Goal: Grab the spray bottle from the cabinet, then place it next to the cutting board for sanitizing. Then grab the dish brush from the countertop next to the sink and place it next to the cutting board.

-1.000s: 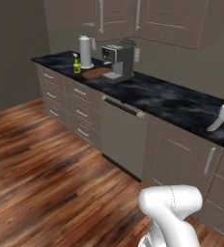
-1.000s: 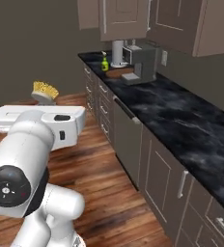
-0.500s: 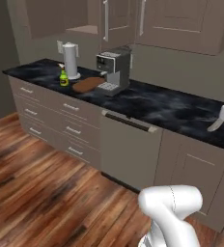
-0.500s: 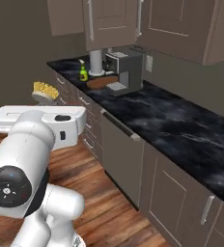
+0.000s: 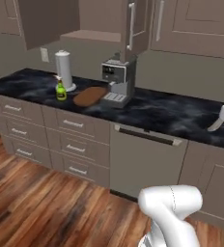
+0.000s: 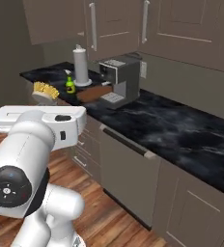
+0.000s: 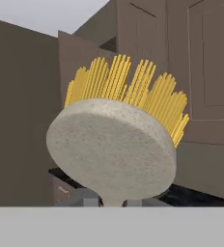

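While the gripper (image 7: pixel 113 202) is clamped on the dish brush (image 7: pixel 115 144), carried well short of the cutting board (image 5: pixel 90 95) with the spray bottle (image 5: pixel 61 91) at its 9 o'clock, a careless set-down on the surface (image 5: pixel 172 113) could topple that bottle.

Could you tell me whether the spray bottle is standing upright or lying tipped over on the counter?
Upright. The spray bottle stands on its base on the countertop, nozzle on top, between the paper towel roll and the cutting board.
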Available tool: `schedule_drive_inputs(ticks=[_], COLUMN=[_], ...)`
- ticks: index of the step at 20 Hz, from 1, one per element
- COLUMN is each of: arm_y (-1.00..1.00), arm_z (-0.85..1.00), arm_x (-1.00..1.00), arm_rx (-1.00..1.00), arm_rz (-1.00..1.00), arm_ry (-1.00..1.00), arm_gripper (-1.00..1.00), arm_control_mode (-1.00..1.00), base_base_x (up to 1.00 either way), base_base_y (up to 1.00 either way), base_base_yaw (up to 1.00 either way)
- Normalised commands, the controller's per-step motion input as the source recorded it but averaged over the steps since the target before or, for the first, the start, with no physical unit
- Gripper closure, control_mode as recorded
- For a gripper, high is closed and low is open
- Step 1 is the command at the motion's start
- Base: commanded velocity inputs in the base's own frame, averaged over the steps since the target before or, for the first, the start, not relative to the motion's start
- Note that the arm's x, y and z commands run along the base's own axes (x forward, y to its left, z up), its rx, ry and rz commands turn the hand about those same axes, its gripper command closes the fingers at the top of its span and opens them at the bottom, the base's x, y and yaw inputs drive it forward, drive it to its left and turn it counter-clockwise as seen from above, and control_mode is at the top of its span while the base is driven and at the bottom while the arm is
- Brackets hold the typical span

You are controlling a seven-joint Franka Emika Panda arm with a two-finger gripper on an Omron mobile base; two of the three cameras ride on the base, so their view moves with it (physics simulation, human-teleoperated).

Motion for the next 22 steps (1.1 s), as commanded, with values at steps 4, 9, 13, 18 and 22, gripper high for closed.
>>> schedule_drive_inputs(ticks=[4, 9, 13, 18, 22], arm_y=[0.0, 0.0, 0.0, 0.0, 0.0], arm_z=[0.0, 0.0, 0.0, 0.0, 0.0], arm_x=[0.0, 0.0, 0.0, 0.0, 0.0], arm_rx=[0.0, 0.0, 0.0, 0.0, 0.0], arm_rz=[0.0, 0.0, 0.0, 0.0, 0.0], arm_ry=[0.0, 0.0, 0.0, 0.0, 0.0], arm_gripper=[1.0, 1.0, 1.0, 1.0, 1.0], arm_control_mode=[1.0, 1.0, 1.0, 1.0, 1.0], base_base_x=[0.78, 0.73, 0.83, 0.95, 0.97], base_base_y=[1.0, 1.0, 1.0, 0.99, 0.67], base_base_yaw=[-0.26, -0.25, -0.26, -0.23, -0.2])
